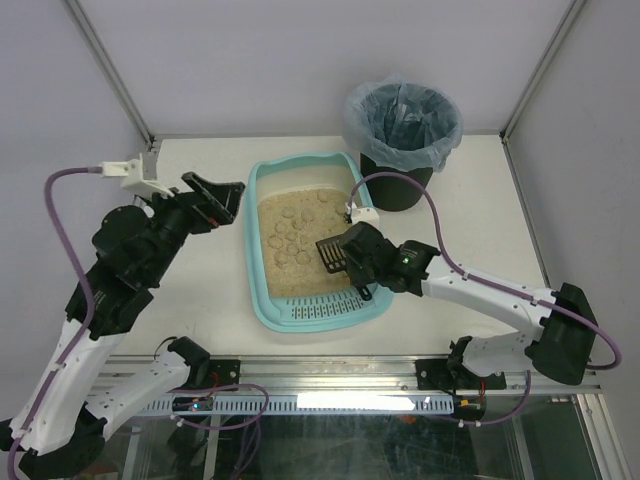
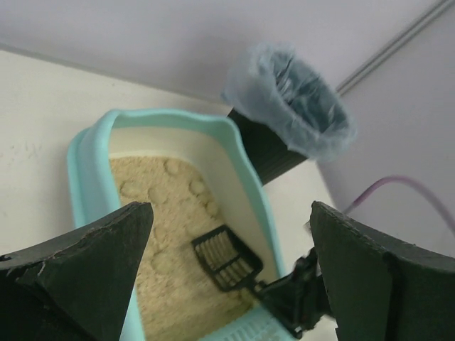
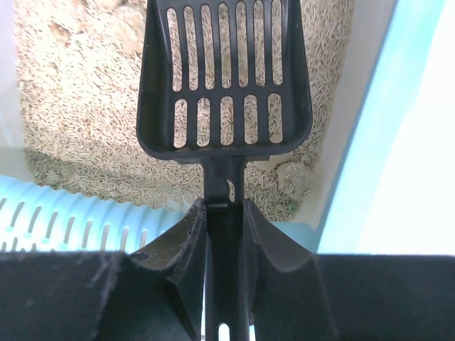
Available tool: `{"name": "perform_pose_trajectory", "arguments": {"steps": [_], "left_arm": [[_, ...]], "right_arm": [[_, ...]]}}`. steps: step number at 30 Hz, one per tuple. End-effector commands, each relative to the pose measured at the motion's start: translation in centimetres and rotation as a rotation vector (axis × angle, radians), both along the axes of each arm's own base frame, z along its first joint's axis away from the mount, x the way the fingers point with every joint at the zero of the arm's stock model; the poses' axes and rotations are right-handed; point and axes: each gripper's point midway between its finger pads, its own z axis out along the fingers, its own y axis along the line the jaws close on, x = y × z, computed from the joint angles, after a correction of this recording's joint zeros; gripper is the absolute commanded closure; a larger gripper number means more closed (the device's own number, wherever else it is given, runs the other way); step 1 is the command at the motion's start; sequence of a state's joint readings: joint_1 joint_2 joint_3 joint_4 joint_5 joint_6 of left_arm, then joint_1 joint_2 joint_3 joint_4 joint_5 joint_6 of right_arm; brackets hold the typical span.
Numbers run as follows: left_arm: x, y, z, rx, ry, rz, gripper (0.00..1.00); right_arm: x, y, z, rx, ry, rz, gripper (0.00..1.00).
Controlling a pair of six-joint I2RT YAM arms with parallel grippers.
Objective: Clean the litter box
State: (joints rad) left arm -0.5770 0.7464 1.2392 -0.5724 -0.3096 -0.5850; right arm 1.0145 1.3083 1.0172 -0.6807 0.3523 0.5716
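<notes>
Left arm (image 1: 120, 270): reaches up along the left side of the worktop (image 1: 200, 290), with a purple cable (image 1: 60, 190) looping off it.
Left tool (image 1: 230, 205): released, its two dark fingers (image 2: 78, 273) spread wide. It sits just left of the litter box's far left corner, above the worktop, and grasps nothing.
Litter box (image 2: 87, 170): light teal tray with a raised rim, lying in the middle of the worktop with its long side running away from the arms. It sits between the two tools.
Litter (image 1: 290, 215): beige and sandy, covering the tray floor, with several rounded clumps (image 1: 292, 248) on its surface.
Slotted strip (image 1: 320, 310): pale teal, across the near end of the litter box.
Scoop (image 3: 224, 78): small, black and slotted. Its head is over the litter on the right side of the box, near the slotted strip, and litter shows through its slots. Whether it touches the litter cannot be told.
Right tool (image 3: 225, 227): clenched on the scoop's handle, one finger pressed to each side, over the box's near right part.
Bin (image 1: 395, 185): black and round, lined with a translucent bluish bag (image 1: 405, 120). It stands just beyond the box's far right corner.
Right arm (image 1: 490, 295): comes in low from the right.
</notes>
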Motion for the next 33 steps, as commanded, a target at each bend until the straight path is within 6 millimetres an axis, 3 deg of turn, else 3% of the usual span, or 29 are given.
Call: {"name": "perform_pose_trajectory", "arguments": {"steps": [1,8,13,19,26,33], "left_arm": [[-0.8,-2.7,-2.5,0.181,-0.070,-0.188,0.01],[-2.0,-7.5,-5.3,0.447,-0.285,-0.522,0.11],[-0.9,-9.9,-8.1,0.521,-0.270,-0.640,0.16],[0.0,-13.0,-12.3,0.501,-0.185,-0.790,0.20],[0.5,-15.4,-14.6,0.450,-0.136,-0.876,0.23],[-0.4,-17.7,-16.4,0.497,-0.121,-0.954,0.24]], "right_arm": [[1.5,0.6,4.6,0.069,-0.170,0.073,0.94],[0.7,0.9,6.7,0.033,-0.225,0.275,1.00],[0.5,1.1,8.2,0.035,-0.247,0.339,1.00],[1.0,1.5,10.3,0.101,-0.265,0.296,1.00],[0.8,2.9,12.2,0.205,-0.247,0.287,1.00],[1.0,3.6,13.4,0.224,-0.227,0.290,1.00]]}}
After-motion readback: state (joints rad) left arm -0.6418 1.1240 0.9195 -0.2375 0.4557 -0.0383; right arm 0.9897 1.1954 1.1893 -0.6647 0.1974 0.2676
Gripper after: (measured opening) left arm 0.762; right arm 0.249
